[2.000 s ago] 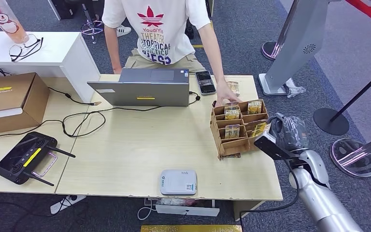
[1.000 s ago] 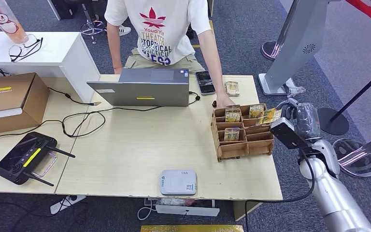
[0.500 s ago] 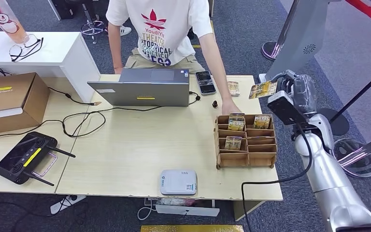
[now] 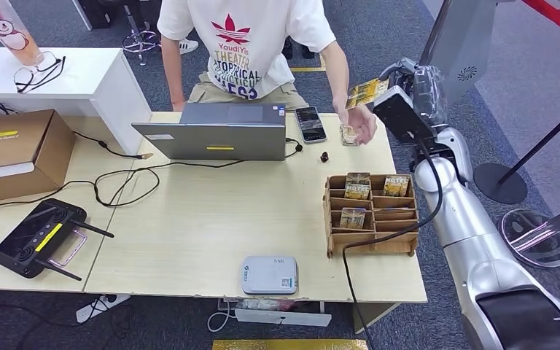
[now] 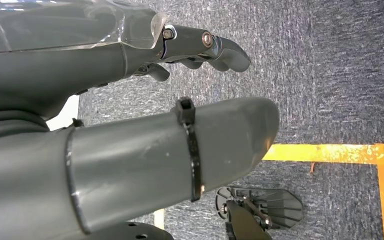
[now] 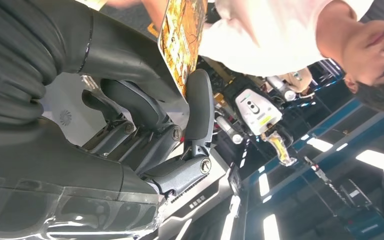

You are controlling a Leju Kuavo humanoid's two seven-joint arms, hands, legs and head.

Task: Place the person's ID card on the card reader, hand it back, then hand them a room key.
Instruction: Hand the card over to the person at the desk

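Note:
My right hand (image 4: 407,98) is raised over the table's far right corner and pinches a yellow patterned room key card (image 4: 367,92) between thumb and fingers (image 6: 200,100). The right wrist view shows the card (image 6: 182,35) at a slant, pointing toward the person in the white shirt (image 4: 248,44). Just below the card, the person's hand (image 4: 363,125) rests on a small card (image 4: 348,134) lying on the table. The white card reader (image 4: 269,274) sits at the near edge. My left hand (image 5: 130,125) hangs over grey carpet, fingers apart, holding nothing.
A wooden rack (image 4: 370,240) with several more key cards stands on the table's right side. A laptop (image 4: 215,131) and a phone (image 4: 310,123) lie at the far edge, cables cross the middle, and a black controller (image 4: 36,237) lies at the left. Stanchion bases stand beyond the table's right edge.
My right hand has lifted the key card from the rack and carried it up and away toward the person. The person's hand left the rack and moved to the small card.

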